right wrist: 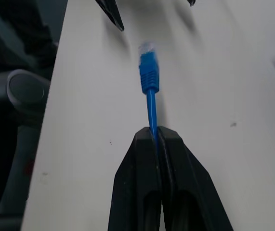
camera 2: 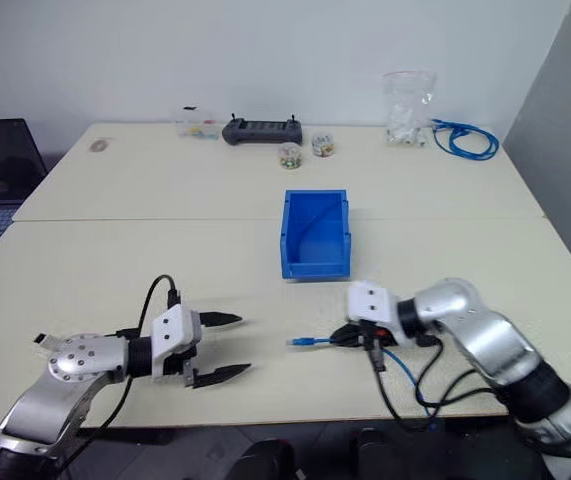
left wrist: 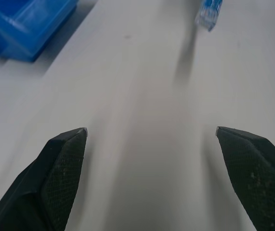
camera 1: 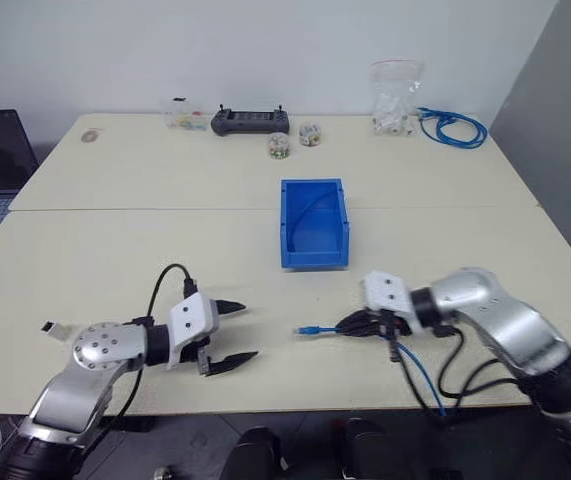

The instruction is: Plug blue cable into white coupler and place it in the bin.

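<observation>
Holding the cable point(right wrist: 150, 103) a little behind its plug, I have the right gripper point(camera 1: 350, 324) clamped on it at the near right of the table point(camera 1: 115, 250), plug end sticking out leftward. My left gripper point(camera 1: 227, 332) sits near left with its fingers spread wide and nothing between them, facing the plug. The bin point(camera 1: 314, 222) stands farther back at centre, well apart from both. I can't pick out the coupler. My worry: the thin strand may pivot in the pinch, so the plug droops and misaligns at mating.
</observation>
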You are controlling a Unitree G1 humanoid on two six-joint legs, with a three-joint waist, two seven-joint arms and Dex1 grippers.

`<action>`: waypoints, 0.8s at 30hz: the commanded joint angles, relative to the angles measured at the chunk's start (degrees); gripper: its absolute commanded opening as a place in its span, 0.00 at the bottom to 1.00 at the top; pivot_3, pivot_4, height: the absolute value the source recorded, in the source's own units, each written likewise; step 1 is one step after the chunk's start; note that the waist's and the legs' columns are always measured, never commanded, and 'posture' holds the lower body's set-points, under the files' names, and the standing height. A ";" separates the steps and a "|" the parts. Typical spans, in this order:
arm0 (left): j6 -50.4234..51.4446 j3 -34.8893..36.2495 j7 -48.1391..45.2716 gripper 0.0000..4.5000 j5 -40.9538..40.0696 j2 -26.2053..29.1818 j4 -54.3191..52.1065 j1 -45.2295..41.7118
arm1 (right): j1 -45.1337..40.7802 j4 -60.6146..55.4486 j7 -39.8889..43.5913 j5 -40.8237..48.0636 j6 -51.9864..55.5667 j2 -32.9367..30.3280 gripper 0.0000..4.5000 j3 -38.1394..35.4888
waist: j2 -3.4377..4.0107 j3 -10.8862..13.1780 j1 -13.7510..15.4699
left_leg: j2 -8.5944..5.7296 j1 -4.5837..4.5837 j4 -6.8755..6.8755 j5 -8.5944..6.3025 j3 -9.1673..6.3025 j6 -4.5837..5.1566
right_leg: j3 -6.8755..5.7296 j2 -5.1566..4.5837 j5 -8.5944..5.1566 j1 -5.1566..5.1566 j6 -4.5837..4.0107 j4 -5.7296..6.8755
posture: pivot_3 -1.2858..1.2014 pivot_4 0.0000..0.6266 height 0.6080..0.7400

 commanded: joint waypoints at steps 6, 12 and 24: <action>-1.58 4.34 1.78 1.00 0.81 2.05 -4.95 5.99 | -10.09 18.69 3.20 -8.56 -8.00 11.55 0.00 7.23 | -0.04 0.06 0.38 | 0.00 -0.04 -0.01 -0.01 -0.07 -0.01 | -0.11 -0.04 0.03 0.00 -0.05 -0.08 | 0.52 0.24 1.00; -1.63 3.24 2.26 1.00 1.30 1.63 -4.11 4.34 | -13.12 26.44 2.99 -10.80 -8.75 16.96 0.13 6.41 | -0.02 0.07 -0.16 | 0.06 0.05 -0.02 -0.01 -0.06 -0.02 | -0.15 0.00 0.12 -0.02 -0.20 0.07 | 0.52 0.24 1.00; -4.15 -2.85 0.23 1.00 3.31 -1.39 2.55 -3.78 | -7.19 5.59 3.23 -1.84 3.00 12.88 0.62 -3.40 | 0.01 0.08 -0.01 | 0.06 -0.03 -0.02 -0.01 -0.16 -0.04 | -0.27 0.01 0.14 -0.06 -0.23 0.12 | 0.52 0.24 1.00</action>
